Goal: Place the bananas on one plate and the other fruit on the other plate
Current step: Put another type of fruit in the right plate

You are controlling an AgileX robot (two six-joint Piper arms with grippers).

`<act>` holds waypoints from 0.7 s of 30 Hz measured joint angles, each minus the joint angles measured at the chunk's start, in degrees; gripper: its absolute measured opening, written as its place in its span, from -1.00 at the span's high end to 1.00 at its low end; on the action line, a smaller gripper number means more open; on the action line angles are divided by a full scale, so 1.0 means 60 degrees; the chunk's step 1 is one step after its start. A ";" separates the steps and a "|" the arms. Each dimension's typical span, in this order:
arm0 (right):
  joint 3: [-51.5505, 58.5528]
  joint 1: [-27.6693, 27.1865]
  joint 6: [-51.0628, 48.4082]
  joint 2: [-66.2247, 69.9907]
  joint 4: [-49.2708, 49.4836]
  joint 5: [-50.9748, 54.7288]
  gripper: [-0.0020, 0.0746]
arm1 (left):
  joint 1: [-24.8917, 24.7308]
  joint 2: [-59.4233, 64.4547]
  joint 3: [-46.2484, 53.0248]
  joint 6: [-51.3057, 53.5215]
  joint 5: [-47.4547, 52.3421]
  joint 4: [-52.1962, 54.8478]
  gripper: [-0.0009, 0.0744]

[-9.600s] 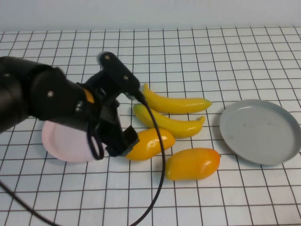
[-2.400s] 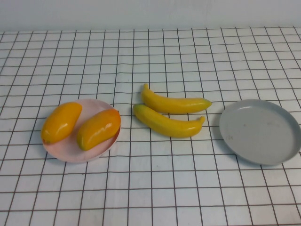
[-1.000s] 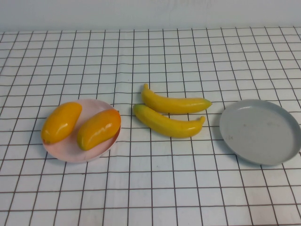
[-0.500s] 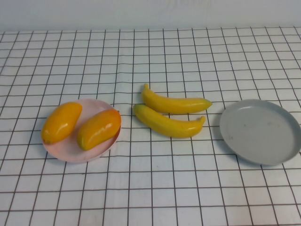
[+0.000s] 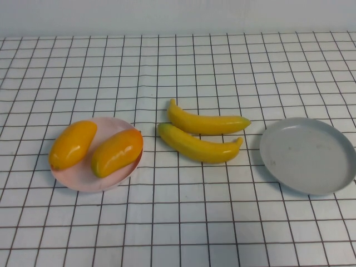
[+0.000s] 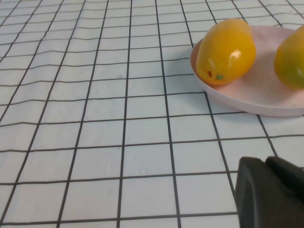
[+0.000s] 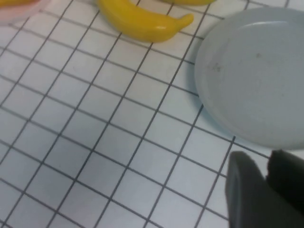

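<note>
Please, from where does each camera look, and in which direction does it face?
High view: raised on the robot's side, angled down at bananas and both plates; no arm shows.
Left wrist: low over the table, facing the pink plate; left claw at the edge.
Right wrist: above the grey plate; right claw at the edge.
Shared: both plates appear in the high view too.

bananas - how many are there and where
2. The far banana and the near banana lie side by side on the table between the pink plate and the empty grey plate. Neither is on a plate; none looks hidden.
</note>
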 joint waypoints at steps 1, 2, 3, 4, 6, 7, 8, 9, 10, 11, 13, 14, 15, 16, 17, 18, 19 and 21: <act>-0.0419 0.0000 -0.0352 0.0579 -0.0020 0.0282 0.62 | 0.0000 0.0000 0.0000 0.0000 0.0000 0.0000 0.99; -0.0819 0.0000 -0.0502 0.1024 -0.0020 0.0446 0.52 | 0.0000 0.0000 0.0000 0.0000 0.0000 0.0000 0.99; -0.1208 0.0051 -0.0630 0.1547 -0.0043 0.0559 0.38 | 0.0000 0.0000 0.0000 0.0000 0.0000 0.0000 0.99; -0.1512 0.0123 -0.0724 0.2046 -0.0100 0.0632 0.26 | 0.0000 0.0000 0.0000 0.0000 0.0000 0.0000 0.99; -0.2277 0.0461 -0.0895 0.2991 -0.0313 0.0651 0.07 | 0.0000 0.0000 0.0000 0.0000 0.0000 0.0000 0.99; -0.2587 0.0719 -0.0946 0.3360 -0.0445 0.0651 0.01 | 0.0000 0.0000 0.0000 0.0000 0.0000 0.0000 0.99; -0.2971 0.1023 -0.0982 0.3817 -0.0660 0.0651 -0.02 | 0.0000 0.0000 0.0000 0.0000 0.0000 0.0000 0.99; -0.3360 0.1366 -0.1009 0.4272 -0.0925 0.0651 -0.05 | 0.0000 0.0000 0.0000 0.0000 0.0000 0.0000 0.99; -0.3751 0.1725 -0.1033 0.4724 -0.1226 0.0658 -0.07 | 0.0000 0.0000 0.0000 0.0000 0.0000 0.0000 0.99; -0.4067 0.2011 -0.1051 0.5089 -0.1483 0.0673 -0.08 | 0.0000 0.0000 0.0000 0.0000 0.0000 0.0000 0.99; -0.4883 0.2677 -0.1066 0.6008 -0.2081 0.0741 -0.12 | 0.0000 0.0000 0.0000 0.0000 0.0000 0.0000 0.99; -0.5307 0.2911 -0.1066 0.6378 -0.2394 0.0803 -0.15 | 0.0000 0.0000 0.0000 0.0000 0.0000 0.0000 0.99; -0.5736 0.3177 -0.1066 0.6846 -0.2660 0.0936 -0.18 | 0.0000 0.0000 0.0000 0.0000 0.0000 0.0000 0.99; -0.6171 0.3415 -0.1066 0.7403 -0.2880 0.1083 -0.22 | 0.0000 0.0000 0.0000 0.0000 0.0000 0.0000 0.99; -0.6430 0.3588 -0.1066 0.7764 -0.3029 0.1239 -0.24 | 0.0000 0.0000 0.0000 0.0000 0.0000 0.0000 0.99; -0.6944 0.3789 -0.1066 0.8205 -0.3197 0.1385 -0.27 | 0.0000 0.0000 0.0000 0.0000 0.0000 0.0000 0.99; -0.7285 0.3980 -0.1066 0.8547 -0.3297 0.1517 -0.29 | 0.0000 0.0000 0.0000 0.0000 0.0000 0.0000 0.99; -0.8126 0.4342 -0.1072 0.9368 -0.3569 0.1708 -0.33 | 0.0000 0.0000 0.0000 0.0000 0.0000 0.0000 0.99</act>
